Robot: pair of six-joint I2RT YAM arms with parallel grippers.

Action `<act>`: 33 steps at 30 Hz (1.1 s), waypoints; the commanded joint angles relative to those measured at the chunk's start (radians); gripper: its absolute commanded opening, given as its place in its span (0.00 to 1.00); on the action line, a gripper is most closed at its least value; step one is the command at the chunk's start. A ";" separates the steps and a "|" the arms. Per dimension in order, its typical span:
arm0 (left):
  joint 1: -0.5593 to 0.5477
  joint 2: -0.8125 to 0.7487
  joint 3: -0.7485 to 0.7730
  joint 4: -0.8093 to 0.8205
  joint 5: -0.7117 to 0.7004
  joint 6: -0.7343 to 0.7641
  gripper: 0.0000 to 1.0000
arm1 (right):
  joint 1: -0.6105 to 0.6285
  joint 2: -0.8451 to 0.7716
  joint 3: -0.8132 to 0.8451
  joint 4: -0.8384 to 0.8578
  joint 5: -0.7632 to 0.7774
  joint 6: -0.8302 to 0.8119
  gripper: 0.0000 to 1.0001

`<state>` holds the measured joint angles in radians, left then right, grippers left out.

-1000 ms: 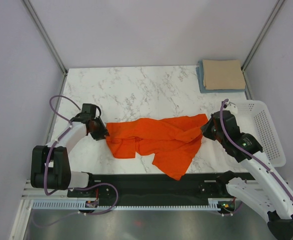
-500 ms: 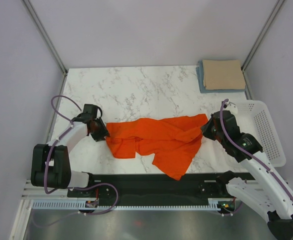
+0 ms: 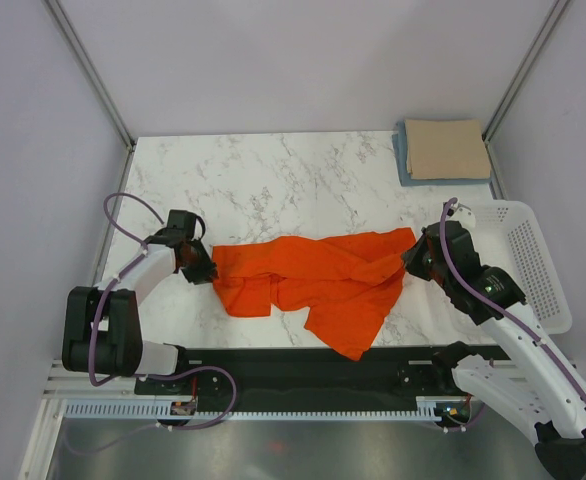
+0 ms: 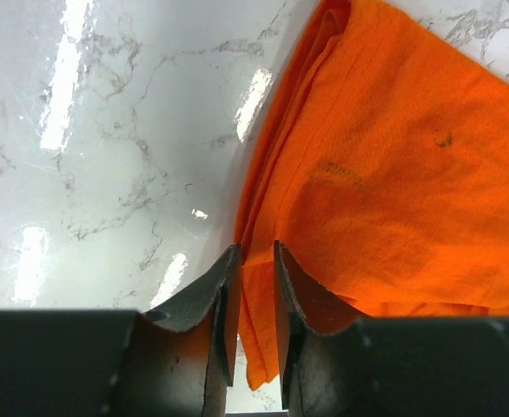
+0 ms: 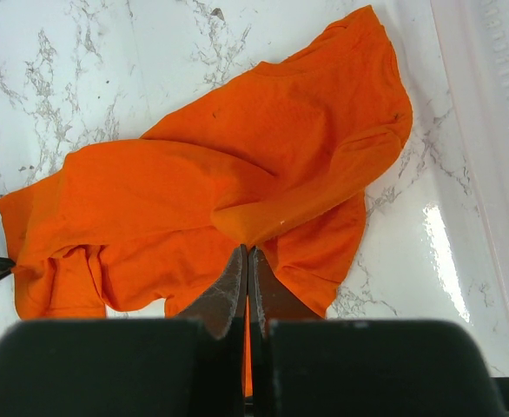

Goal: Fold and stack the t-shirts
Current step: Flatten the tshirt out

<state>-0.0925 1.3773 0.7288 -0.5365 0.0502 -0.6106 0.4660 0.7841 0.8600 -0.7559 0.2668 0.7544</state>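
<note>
Top external view: the orange t-shirt (image 3: 313, 280) is seen crumpled beside the basket (image 3: 533, 270). Its basket-side edge is clamped in the fully closed right gripper (image 3: 410, 262); its far edge is between the still-closing fingers of the left gripper (image 3: 207, 272). Flattening is judged in hand; an outward pull is called for.

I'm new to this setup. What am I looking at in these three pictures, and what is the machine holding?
Two robot arms stand at a marble table. The wide picture looks down from above; the other two come from cameras on each wrist. The right arm has its jaws shut on one end of a crumpled orange t-shirt, and the left arm's jaws are closing on the opposite end. At the far right corner lies a folded tan t-shirt on a blue t-shirt. A white basket sits at the right.
</note>
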 commanded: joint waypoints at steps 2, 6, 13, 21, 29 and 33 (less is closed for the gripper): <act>-0.006 -0.023 0.004 0.009 -0.012 -0.006 0.24 | -0.004 -0.011 0.010 0.020 0.005 -0.003 0.00; -0.006 -0.020 0.008 0.010 -0.006 -0.005 0.18 | -0.004 -0.011 0.010 0.020 0.005 -0.003 0.00; -0.012 0.003 0.012 0.012 -0.010 -0.008 0.18 | -0.004 -0.013 0.007 0.020 0.003 -0.001 0.00; -0.033 0.026 0.023 0.026 -0.001 -0.005 0.21 | -0.003 -0.014 0.007 0.023 0.005 0.000 0.00; -0.041 0.016 0.044 0.027 -0.003 -0.006 0.02 | -0.004 -0.006 0.010 0.021 0.011 0.003 0.00; -0.042 -0.046 0.104 0.006 0.007 0.003 0.02 | -0.003 0.015 0.065 0.017 0.066 -0.010 0.00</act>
<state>-0.1314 1.3960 0.7567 -0.5381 0.0544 -0.6113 0.4660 0.7879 0.8627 -0.7574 0.2779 0.7540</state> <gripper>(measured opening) 0.029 0.010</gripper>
